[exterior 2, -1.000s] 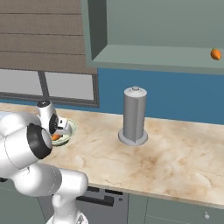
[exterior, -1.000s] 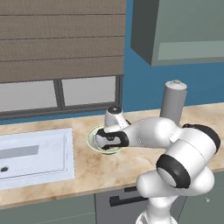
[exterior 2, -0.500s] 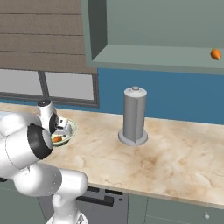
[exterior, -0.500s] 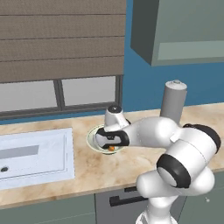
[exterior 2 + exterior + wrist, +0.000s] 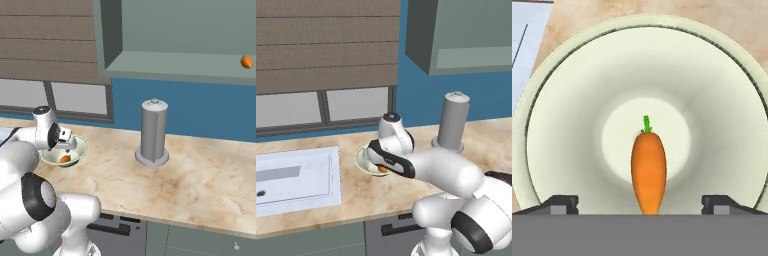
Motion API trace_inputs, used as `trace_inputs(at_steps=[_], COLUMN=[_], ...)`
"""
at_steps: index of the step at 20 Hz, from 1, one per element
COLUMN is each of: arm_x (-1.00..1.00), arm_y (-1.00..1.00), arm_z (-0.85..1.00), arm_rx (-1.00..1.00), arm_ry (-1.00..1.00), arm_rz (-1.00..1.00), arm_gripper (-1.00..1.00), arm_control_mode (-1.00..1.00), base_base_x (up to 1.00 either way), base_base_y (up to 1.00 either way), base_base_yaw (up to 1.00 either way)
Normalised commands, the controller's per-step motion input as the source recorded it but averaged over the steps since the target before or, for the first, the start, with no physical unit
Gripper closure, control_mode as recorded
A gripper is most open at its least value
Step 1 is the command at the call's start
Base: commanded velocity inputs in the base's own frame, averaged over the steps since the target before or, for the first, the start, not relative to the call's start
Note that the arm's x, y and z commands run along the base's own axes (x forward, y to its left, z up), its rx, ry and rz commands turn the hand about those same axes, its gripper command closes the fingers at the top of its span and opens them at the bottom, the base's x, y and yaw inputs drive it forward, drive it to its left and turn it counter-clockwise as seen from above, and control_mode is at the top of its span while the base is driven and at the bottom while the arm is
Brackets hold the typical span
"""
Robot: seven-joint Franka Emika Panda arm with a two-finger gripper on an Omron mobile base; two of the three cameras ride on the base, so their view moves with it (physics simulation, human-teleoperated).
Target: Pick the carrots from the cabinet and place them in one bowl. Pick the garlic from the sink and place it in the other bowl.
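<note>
My hand [image 5: 639, 205] hangs wide open and empty over the cream-green bowl [image 5: 572, 100], one carrot [image 5: 648, 170] resting inside; next I judge the cabinet's [image 5: 165, 60] second carrot [image 5: 246, 61] needs fetching.

The 2 base views look forward and down from behind the arm, sharing the cream-green bowl [image 5: 363, 161] [image 5: 75, 150]. The hand view looks close down into it, carrot [image 5: 648, 170] at 6 o'clock.
</note>
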Motion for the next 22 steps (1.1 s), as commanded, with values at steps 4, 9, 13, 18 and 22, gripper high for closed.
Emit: trace_inputs(at_steps=[4,9,13,18,22], arm_x=[-0.59,-0.67,-0.81,-0.88,-0.87], arm_y=[-0.48,-0.34,-0.17,-0.17,-0.25], arm_z=[0.44,0.5,0.51,0.57,0.78], arm_rx=[0.09,0.11,0.07,0.01,0.0], arm_ry=[-0.05,-0.06,-0.08,-0.16,-0.09], arm_rz=[0.0,0.0,0.0,0.0,0.0], arm_gripper=[-1.0,-1.0,-1.0,-1.0,-1.0], arm_control_mode=[-1.0,-1.0,-1.0,-1.0,-1.0], base_base_x=[0.0,0.0,0.0,0.0,0.0], base_base_y=[0.0,0.0,0.0,0.0,0.0], base_base_yaw=[0.0,0.0,0.0,0.0,0.0])
